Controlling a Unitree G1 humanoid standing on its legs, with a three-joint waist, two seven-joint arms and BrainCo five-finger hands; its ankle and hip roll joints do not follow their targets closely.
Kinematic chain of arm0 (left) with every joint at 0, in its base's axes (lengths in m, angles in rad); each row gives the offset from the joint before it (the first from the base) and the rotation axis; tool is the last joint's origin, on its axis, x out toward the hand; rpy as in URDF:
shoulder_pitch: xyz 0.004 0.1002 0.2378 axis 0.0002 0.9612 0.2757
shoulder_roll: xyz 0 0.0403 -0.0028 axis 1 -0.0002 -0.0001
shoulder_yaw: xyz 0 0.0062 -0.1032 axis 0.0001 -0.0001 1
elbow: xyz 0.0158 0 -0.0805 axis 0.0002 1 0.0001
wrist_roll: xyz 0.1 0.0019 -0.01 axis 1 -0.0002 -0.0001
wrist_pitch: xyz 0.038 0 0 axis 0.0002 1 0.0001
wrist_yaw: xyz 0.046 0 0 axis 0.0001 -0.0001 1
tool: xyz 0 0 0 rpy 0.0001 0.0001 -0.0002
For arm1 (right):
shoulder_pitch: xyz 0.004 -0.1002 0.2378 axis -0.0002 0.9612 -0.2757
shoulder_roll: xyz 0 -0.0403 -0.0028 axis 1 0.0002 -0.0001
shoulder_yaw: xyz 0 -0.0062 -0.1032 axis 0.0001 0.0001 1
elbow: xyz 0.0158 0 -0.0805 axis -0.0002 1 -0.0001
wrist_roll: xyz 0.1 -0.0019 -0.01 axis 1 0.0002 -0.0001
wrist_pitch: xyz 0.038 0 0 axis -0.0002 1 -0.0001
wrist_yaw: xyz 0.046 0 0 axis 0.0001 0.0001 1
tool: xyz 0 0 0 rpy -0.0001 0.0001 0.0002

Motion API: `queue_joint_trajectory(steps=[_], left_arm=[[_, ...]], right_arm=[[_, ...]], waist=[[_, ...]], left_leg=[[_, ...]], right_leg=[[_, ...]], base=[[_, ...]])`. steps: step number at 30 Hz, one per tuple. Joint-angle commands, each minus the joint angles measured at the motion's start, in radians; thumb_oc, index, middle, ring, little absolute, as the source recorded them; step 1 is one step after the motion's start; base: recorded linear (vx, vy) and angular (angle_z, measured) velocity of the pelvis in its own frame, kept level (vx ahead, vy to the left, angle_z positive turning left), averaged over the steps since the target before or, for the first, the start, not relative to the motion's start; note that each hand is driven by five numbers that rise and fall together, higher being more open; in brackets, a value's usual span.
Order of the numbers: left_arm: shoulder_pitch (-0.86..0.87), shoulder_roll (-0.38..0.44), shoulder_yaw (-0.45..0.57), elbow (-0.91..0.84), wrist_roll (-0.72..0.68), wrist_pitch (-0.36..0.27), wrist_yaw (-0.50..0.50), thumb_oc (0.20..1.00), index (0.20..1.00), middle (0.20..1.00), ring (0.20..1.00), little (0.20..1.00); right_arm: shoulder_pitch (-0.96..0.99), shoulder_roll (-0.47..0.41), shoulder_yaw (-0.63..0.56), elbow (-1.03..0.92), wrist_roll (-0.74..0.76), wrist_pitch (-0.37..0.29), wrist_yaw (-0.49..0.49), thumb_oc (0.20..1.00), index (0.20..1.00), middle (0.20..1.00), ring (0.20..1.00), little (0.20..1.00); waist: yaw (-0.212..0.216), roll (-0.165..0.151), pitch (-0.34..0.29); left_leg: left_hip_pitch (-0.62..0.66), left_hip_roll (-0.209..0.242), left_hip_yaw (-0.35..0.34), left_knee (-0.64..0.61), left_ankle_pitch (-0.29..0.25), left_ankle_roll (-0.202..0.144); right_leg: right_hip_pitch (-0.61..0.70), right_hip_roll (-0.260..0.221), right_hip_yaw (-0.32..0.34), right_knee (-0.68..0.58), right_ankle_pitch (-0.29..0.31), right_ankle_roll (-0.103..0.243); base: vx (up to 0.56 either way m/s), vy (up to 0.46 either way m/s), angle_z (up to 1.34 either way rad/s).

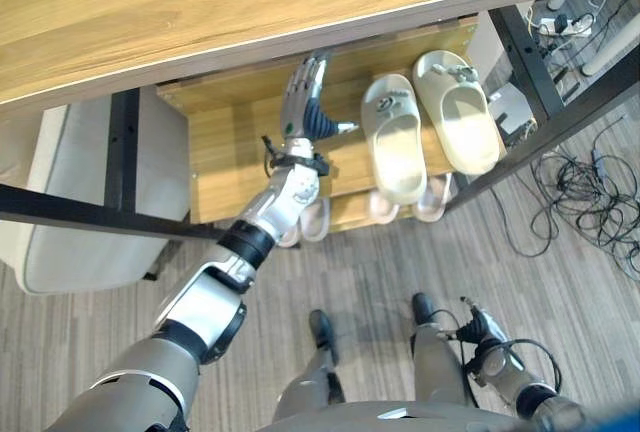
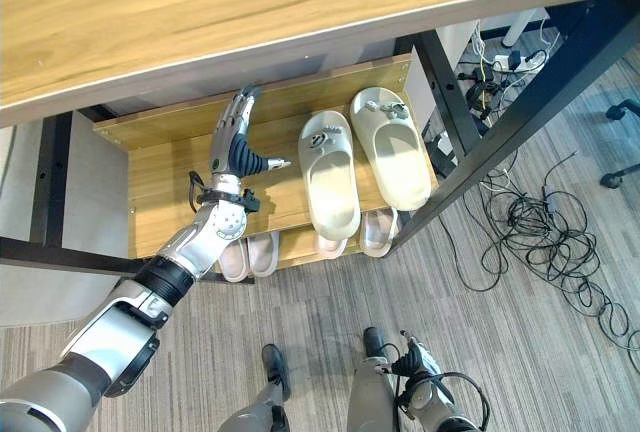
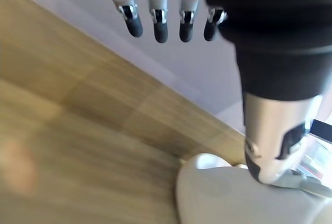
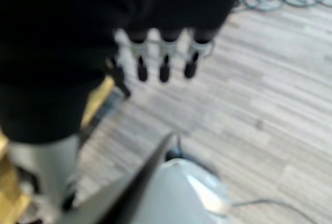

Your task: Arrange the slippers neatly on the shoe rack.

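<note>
Two cream slippers [image 1: 430,122] lie side by side on the shoe rack [image 1: 225,152]. Left hand [image 1: 305,102] beside them, fingers [image 3: 158,24] straight, empty. Right hand [image 1: 478,330] low, fingers relaxed.

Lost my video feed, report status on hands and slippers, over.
Left hand open over the shelf, holding nothing. Right hand open, low at the side. Cream slippers side by side on the shelf beside it. Nothing blocking.

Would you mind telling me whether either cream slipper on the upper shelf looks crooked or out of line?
Slightly. The left cream slipper sits further forward than the right cream slipper, its heel overhanging the upper shelf edge. They lie side by side, roughly parallel. The open left hand hovers beside them.
</note>
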Motion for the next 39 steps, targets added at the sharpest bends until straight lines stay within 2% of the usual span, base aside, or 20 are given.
queue_joint_trajectory(steps=[1, 4, 7, 16, 27, 39], left_arm=[[-0.059, 0.053, 0.113, -0.01, -0.053, -0.05, 0.001, 1.0, 1.0, 1.0, 1.0, 1.0], [0.013, 0.069, 0.157, -0.056, -0.13, -0.081, -0.055, 1.0, 1.0, 1.0, 1.0, 1.0], [0.034, 0.062, 0.169, -0.065, -0.157, -0.092, -0.065, 1.0, 1.0, 1.0, 1.0, 1.0], [0.089, -0.002, 0.146, -0.094, -0.287, -0.125, -0.147, 1.0, 1.0, 1.0, 1.0, 1.0], [0.107, -0.022, 0.071, -0.143, -0.25, -0.151, -0.196, 1.0, 1.0, 1.0, 1.0, 1.0], [0.086, -0.141, -0.035, -0.045, -0.252, -0.136, -0.205, 1.0, 1.0, 1.0, 1.0, 1.0]], right_arm=[[0.04, -0.001, 0.005, 0.022, 0.004, 0.007, 0.011, 1.0, 1.0, 1.0, 1.0, 1.0], [0.039, 0.005, -0.014, 0.02, 0.016, 0.017, 0.018, 1.0, 1.0, 1.0, 1.0, 1.0], [0.036, 0.009, -0.015, 0.019, 0.018, 0.021, 0.02, 1.0, 1.0, 1.0, 1.0, 1.0], [0.028, 0.012, -0.012, 0.008, 0.016, 0.035, 0.021, 1.0, 1.0, 1.0, 1.0, 1.0], [0.011, 0.011, -0.006, 0.017, 0.017, 0.038, 0.02, 1.0, 1.0, 1.0, 1.0, 1.0], [-0.012, 0.009, 0.005, 0.02, 0.039, 0.036, 0.009, 1.0, 1.0, 1.0, 1.0, 1.0]], waist=[[0.011, -0.013, 0.007], [0.024, -0.013, 0.006], [0.029, -0.011, 0.004], [0.038, -0.009, 0.013], [0.04, -0.007, 0.018], [0.024, -0.01, 0.031]], left_leg=[[-0.003, 0.012, -0.07, 0.003, -0.012, -0.078], [-0.006, 0.012, -0.068, 0.003, -0.008, -0.079], [-0.008, 0.011, -0.071, 0.003, -0.007, -0.079], [-0.018, 0.003, -0.077, 0.003, -0.002, -0.076], [-0.019, 0.003, -0.073, 0.003, -0.002, -0.075], [-0.022, 0.008, -0.07, 0.003, 0.002, -0.073]], right_leg=[[0.085, -0.046, -0.041, -0.335, 0.282, 0.035], [0.084, -0.046, -0.044, -0.336, 0.284, 0.034], [0.084, -0.045, -0.045, -0.335, 0.283, 0.033], [0.078, -0.047, -0.05, -0.333, 0.288, 0.032], [0.072, -0.046, -0.045, -0.328, 0.287, 0.033], [0.058, -0.041, -0.037, -0.322, 0.285, 0.029]], base=[[0.0, 0.0, 0.0], [0.0, 0.0, 0.0], [0.0, 0.006, 0.04], [0.0, 0.001, 0.01], [0.0, 0.0, 0.0], [0.0, -0.011, -0.01]])
